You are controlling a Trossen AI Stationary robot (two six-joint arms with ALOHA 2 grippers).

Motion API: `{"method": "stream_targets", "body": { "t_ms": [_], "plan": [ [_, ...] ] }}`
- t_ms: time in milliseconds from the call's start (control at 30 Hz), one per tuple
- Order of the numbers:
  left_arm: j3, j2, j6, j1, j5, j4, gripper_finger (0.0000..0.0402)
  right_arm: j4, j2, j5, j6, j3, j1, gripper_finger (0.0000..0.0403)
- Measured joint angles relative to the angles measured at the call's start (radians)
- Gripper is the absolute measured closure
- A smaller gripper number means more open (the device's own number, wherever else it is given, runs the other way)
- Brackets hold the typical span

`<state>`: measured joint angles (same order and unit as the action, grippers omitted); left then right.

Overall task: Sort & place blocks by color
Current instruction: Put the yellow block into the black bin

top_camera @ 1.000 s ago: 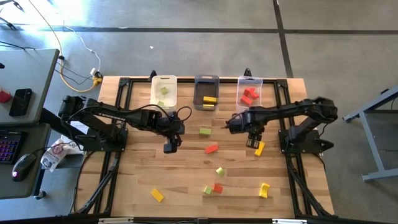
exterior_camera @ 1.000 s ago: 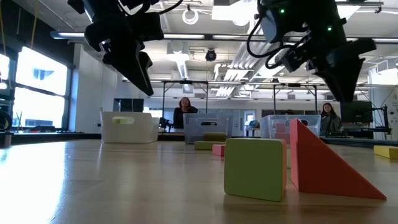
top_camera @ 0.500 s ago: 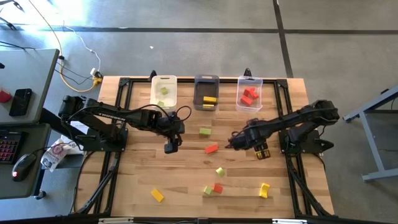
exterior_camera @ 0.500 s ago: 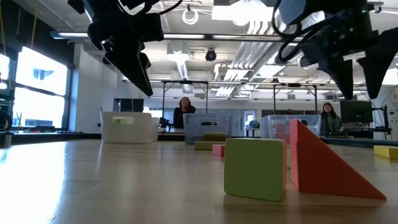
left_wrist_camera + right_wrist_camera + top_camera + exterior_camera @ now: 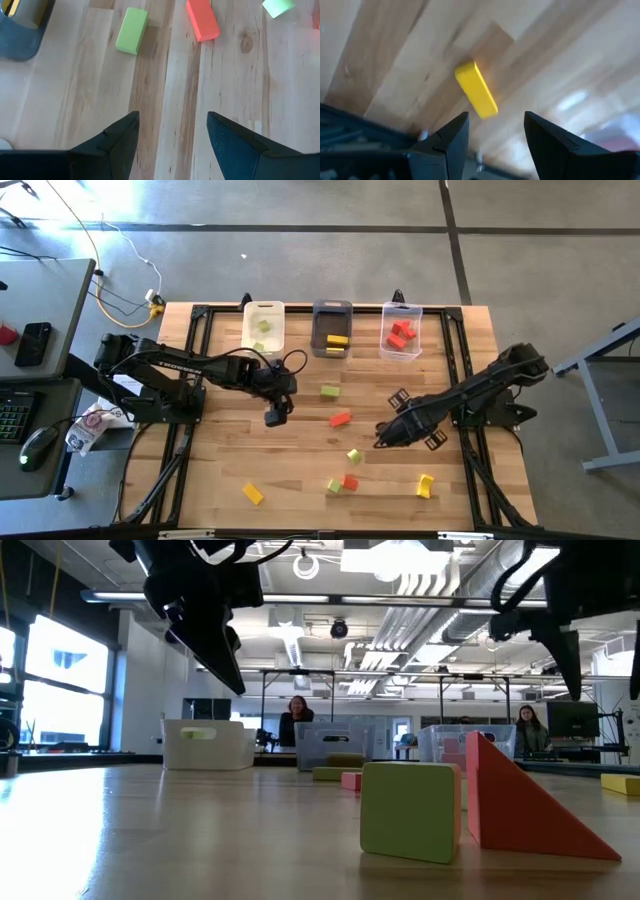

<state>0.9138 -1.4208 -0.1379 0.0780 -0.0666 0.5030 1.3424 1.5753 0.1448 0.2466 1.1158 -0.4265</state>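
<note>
Yellow bar (image 5: 476, 90) sits on the wooden surface (image 5: 300, 460) just ahead of the right gripper (image 5: 494, 131), between the lines of its two spread fingers (image 5: 445, 145), empty gap. Long axis of the bar runs diagonally across the finger gap, not square to it, so wrist likely needs a twist before closing. In the high view the right gripper (image 5: 392, 435) reaches toward the middle of the surface; cannot match the bar seen at the wrist to a block in the high view for sure — nearest yellow there is the block by the front right edge (image 5: 425, 484).

Left gripper (image 5: 274, 416) hovers mid-surface, fingers (image 5: 112, 142) apart, nothing held; green bar (image 5: 132, 37) and red bar (image 5: 202, 19) lie ahead of it, apart from each other.

Bins at the back: white (image 5: 264, 312), dark grey (image 5: 331, 308), clear (image 5: 402, 310), already holding green, yellow and red blocks respectively. Right arm is the nearer one for the yellow bar.
</note>
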Motion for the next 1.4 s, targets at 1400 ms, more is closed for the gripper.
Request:
{"method": "stream_targets", "body": {
  "t_ms": [1400],
  "plan": [
    [0.000, 0.000, -0.027, 0.000, 0.000, -0.066, 0.0183, -0.352, 0.000, 0.083, 0.069, -0.417, -0.064, 0.0251]
  ]
}}
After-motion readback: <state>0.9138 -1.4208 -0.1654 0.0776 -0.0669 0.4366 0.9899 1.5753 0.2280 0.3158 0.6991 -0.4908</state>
